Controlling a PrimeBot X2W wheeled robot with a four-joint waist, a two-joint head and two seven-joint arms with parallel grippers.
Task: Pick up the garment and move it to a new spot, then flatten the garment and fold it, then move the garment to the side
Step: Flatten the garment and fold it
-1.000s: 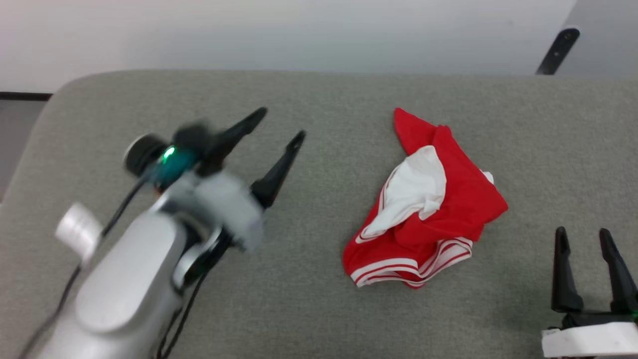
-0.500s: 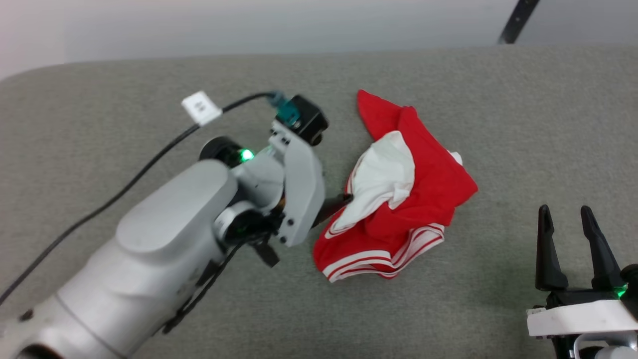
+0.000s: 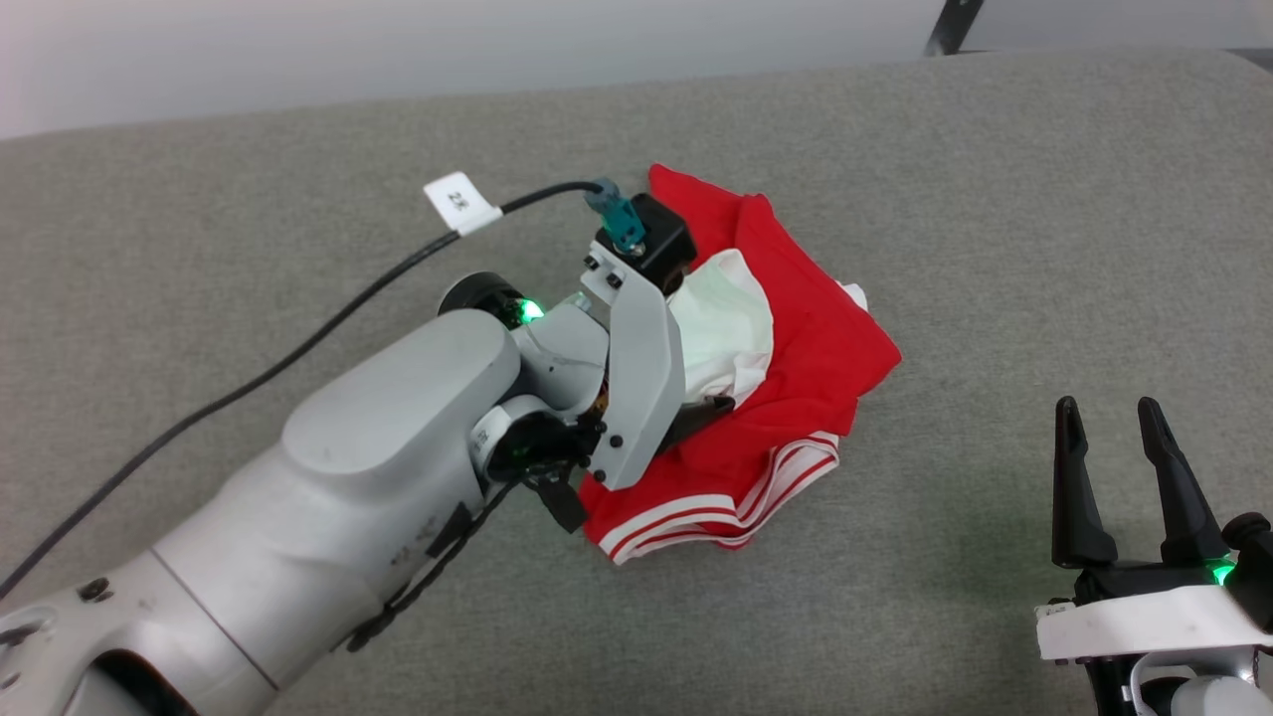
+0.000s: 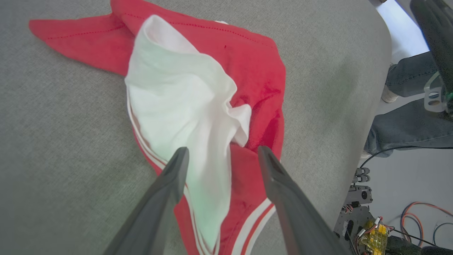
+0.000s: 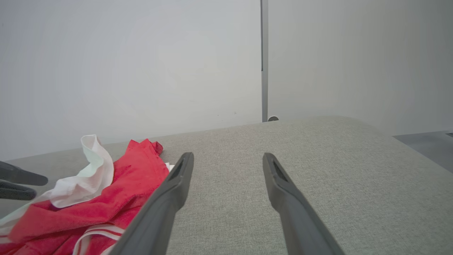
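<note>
Wrist housing (image 3: pixel 641 368) hides most of left gripper (image 4: pixel 223 150), jaws spread over the garment (image 4: pixel 262 71) (right gripper (image 3: pixel 1106 405) spread too).

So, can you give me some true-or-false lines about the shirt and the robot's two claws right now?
1. The shirt lies crumpled on the grey cushion. True.
2. The left gripper is clamped shut on the shirt. False: its fingers are spread open over the shirt.
3. The right gripper is open and holds nothing. True.
4. The right gripper is touching the shirt. False: it sits apart from it, over bare cushion.
</note>
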